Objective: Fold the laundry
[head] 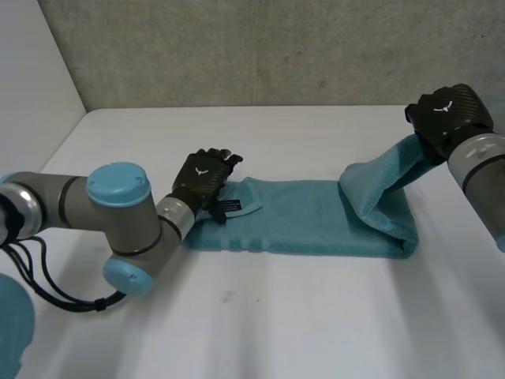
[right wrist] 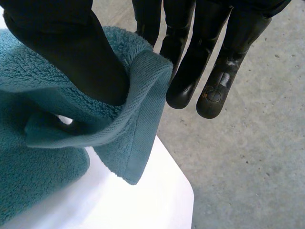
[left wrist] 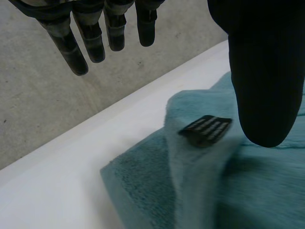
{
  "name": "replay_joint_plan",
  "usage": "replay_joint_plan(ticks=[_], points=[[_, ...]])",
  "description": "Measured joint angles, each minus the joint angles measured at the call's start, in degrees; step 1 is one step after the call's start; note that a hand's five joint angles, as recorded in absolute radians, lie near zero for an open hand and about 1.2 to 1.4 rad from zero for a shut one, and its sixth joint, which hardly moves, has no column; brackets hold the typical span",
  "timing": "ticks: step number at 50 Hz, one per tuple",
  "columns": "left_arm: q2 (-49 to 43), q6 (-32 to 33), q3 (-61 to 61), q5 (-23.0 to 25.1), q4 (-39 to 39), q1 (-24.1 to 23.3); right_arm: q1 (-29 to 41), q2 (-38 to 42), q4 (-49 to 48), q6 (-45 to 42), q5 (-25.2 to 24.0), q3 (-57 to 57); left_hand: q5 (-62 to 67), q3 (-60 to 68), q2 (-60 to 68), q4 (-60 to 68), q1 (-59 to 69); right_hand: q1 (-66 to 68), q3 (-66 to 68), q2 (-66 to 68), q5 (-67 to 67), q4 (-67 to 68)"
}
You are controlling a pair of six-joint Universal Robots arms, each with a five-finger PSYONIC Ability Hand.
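Grey wall [head: 276,47] backs white table [head: 300,316]; right hand [head: 446,114] pinches towel [head: 316,217].

The left end of the towel [head: 316,217] is partly covered by the left hand [head: 203,180]. The print on the black label [left wrist: 206,130] cannot be read. The raised right corner is hidden under the right hand [head: 446,110], whose arm [head: 483,170] is cut off at the picture's edge.

Bare white table [head: 260,316] lies open on the near side of both hands. Between our left hand [head: 207,178] and right hand [head: 446,110] the long teal terry towel [head: 316,217] blocks a low path, rising to the right hand. A grey concrete wall [head: 276,47] stands beyond our fingertips.
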Motion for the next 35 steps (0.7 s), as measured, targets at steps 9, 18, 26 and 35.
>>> replay_joint_plan(ticks=[9, 18, 26, 35], points=[[-4.5, 1.0, 5.6, -0.7, -1.0, 0.9, -3.7, -3.1, -0.3, 0.6, -2.2, 4.0, 0.0, 0.0, 0.0, 0.0, 0.0, 0.0, 0.0, 0.0, 0.0, 0.0], [-5.9, 7.0, 6.4, -3.1, -1.2, 1.4, -7.0, -3.8, -0.7, 0.5, -3.7, 5.7, 0.0, 0.0, 0.0, 0.0, 0.0, 0.0, 0.0, 0.0, 0.0, 0.0], [-5.6, 11.6, 8.3, -12.1, 0.3, 4.1, -8.5, -4.2, -0.8, 0.5, -4.2, 6.6, 0.0, 0.0, 0.0, 0.0, 0.0, 0.0, 0.0, 0.0, 0.0, 0.0], [0.1, 11.4, 3.9, -14.7, 4.6, 4.8, -10.2, -4.3, -1.7, 0.5, -4.3, 8.4, 0.0, 0.0, 0.0, 0.0, 0.0, 0.0, 0.0, 0.0, 0.0, 0.0]])
